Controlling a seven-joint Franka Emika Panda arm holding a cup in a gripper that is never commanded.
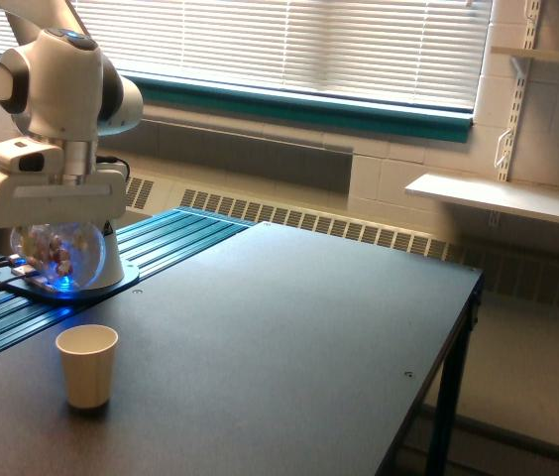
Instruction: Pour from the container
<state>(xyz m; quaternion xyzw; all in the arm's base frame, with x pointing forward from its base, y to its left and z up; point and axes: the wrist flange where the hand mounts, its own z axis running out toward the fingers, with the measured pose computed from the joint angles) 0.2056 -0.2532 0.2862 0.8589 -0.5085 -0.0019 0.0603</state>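
One clear rounded container (54, 255) hangs under the tool (52, 230), which is clamped around it, up above the desk's (289, 337) far-left corner. Small pinkish-brown pieces sit inside it; too blurred to count them. The container is tipped, lit blue from the arm's base behind. One cream paper cup (87, 366) stands open-mouthed near the desk's left edge, below and just to the exterior view's right of the container, well apart from it. Its inside wall is visible.
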